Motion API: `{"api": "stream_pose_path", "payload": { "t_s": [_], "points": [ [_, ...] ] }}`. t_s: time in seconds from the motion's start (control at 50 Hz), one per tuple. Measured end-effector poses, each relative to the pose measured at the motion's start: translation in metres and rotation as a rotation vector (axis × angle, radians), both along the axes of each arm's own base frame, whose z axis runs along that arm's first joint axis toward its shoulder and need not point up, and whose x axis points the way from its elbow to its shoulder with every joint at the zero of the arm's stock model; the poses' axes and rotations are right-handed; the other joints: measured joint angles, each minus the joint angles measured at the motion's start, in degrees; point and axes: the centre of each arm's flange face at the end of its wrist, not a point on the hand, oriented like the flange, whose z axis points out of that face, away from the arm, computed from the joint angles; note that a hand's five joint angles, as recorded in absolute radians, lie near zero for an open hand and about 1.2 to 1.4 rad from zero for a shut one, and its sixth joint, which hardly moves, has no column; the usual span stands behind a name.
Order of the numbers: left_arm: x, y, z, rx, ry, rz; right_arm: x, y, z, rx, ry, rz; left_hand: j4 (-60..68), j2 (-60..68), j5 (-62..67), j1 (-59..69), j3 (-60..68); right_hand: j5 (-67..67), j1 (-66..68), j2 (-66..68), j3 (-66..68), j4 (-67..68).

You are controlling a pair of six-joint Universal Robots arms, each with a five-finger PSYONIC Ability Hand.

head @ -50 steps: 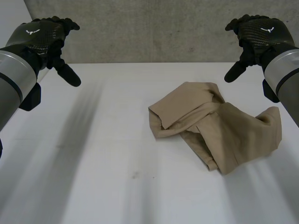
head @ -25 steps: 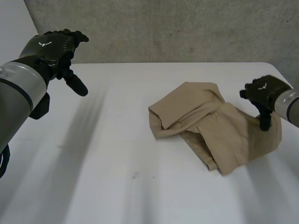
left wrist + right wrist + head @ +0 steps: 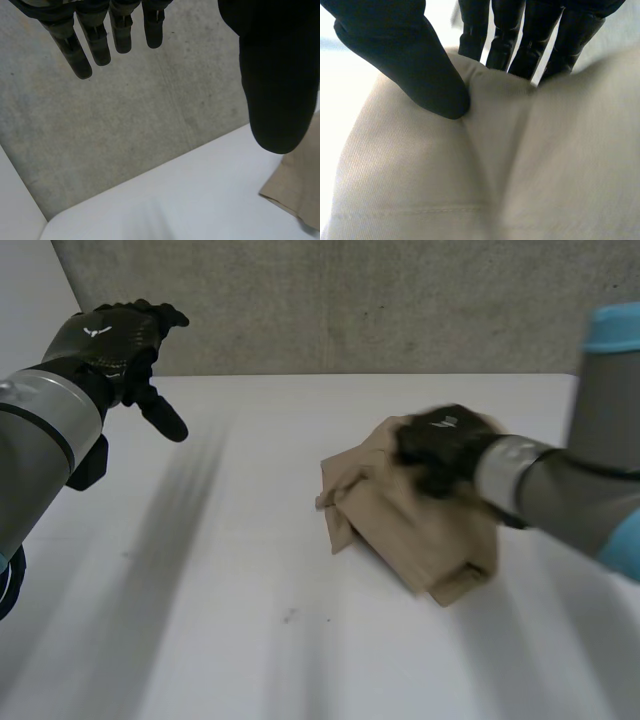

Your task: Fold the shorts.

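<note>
The tan shorts (image 3: 420, 540) lie bunched on the white table (image 3: 250, 630), right of the middle. My right hand (image 3: 440, 445) reaches across from the right and sits on the far upper part of the shorts. Its thumb (image 3: 415, 65) presses a fold of the shorts (image 3: 470, 190) against its fingers, so it is shut on the cloth. My left hand (image 3: 110, 340) hangs above the table's far left, open, fingers (image 3: 100, 35) straight and holding nothing. A corner of the shorts (image 3: 300, 185) shows beyond its thumb.
A grey concrete wall (image 3: 350, 300) runs behind the table's far edge. Bare white tabletop spreads to the left of the shorts and in front of them.
My right hand dropped to the shorts' right edge, closed on the cloth and swept left over the pile, which is now narrower. The left hand lowered slightly, then stayed put.
</note>
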Motion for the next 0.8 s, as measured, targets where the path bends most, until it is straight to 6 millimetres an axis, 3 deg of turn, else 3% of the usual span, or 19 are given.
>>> {"api": "stream_pose_path", "payload": {
  "t_s": [0.04,0.06,0.08,0.1,0.12,0.2,0.24,0.34,0.36,0.54,0.56,0.62,0.7,0.8],
  "points": [
    [0.001,-0.001,0.001,-0.01,0.003,0.004,0.027,0.016,0.005,0.014,-0.131,0.043,0.0,0.0,0.0,0.0,0.0,0.0,0.0,0.0,0.0,0.0],
    [0.001,-0.001,0.001,-0.01,0.003,0.004,0.027,0.016,0.005,0.014,-0.131,0.043,0.0,0.0,0.0,0.0,0.0,0.0,0.0,0.0,0.0,0.0],
    [0.001,-0.002,0.003,-0.019,0.006,0.008,0.054,0.035,0.004,0.039,-0.232,0.096,0.0,0.0,0.0,0.0,0.0,0.0,0.0,0.0,0.0,0.0],
    [0.002,-0.003,0.003,-0.022,0.007,0.009,0.059,0.038,0.004,0.044,-0.247,0.106,0.0,0.0,0.0,0.0,0.0,0.0,0.0,0.0,0.0,0.0],
    [0.003,-0.004,0.005,-0.03,0.01,0.013,0.078,0.053,-0.001,0.064,-0.296,0.145,0.0,0.0,0.0,0.0,0.0,0.0,0.0,0.0,0.0,0.0],
    [0.005,-0.006,0.008,-0.044,0.015,0.023,0.112,0.081,-0.02,0.106,-0.332,0.214,0.0,0.0,0.0,0.0,0.0,-0.3,-0.3,-0.7,-0.5,-0.6],
    [0.006,-0.007,0.009,-0.048,0.017,0.028,0.124,0.091,-0.03,0.117,-0.326,0.237,0.0,0.0,0.0,0.0,0.0,-18.6,-15.7,-20.4,-20.3,-20.7],
    [0.007,-0.008,0.01,-0.05,0.018,0.034,0.134,0.098,-0.037,0.113,-0.313,0.252,0.0,0.0,0.0,0.0,0.0,-41.2,-31.4,-42.5,-42.2,-42.8],
    [0.007,-0.008,0.009,-0.049,0.017,0.035,0.134,0.097,-0.034,0.1,-0.31,0.248,0.0,0.0,0.0,0.0,0.0,-51.0,-41.4,-52.2,-52.6,-53.2],
    [0.008,-0.008,0.007,-0.039,0.013,0.034,0.116,0.093,-0.004,0.019,-0.277,0.213,0.0,0.0,0.0,0.0,0.0,-52.5,-44.1,-54.4,-55.4,-54.8],
    [0.007,-0.007,0.004,-0.03,0.009,0.032,0.098,0.082,0.008,-0.014,-0.247,0.169,0.0,0.0,0.0,0.0,0.0,-52.5,-44.1,-54.4,-55.4,-54.8],
    [0.006,-0.004,-0.001,-0.012,0.0,0.026,0.073,0.067,0.016,-0.035,-0.205,0.104,0.0,0.0,0.0,0.0,0.0,-52.5,-44.1,-54.4,-55.4,-54.8],
    [0.005,0.004,-0.015,0.032,-0.021,0.014,0.041,0.052,0.013,-0.028,-0.141,0.024,0.0,0.0,0.0,0.0,0.0,-52.5,-44.1,-54.4,-55.4,-54.8],
    [0.005,0.018,-0.042,0.109,-0.057,-0.007,0.008,0.047,-0.012,0.042,-0.063,-0.056,0.0,0.0,0.0,0.0,0.0,-52.5,-44.1,-54.4,-55.4,-54.8]
  ]
}}
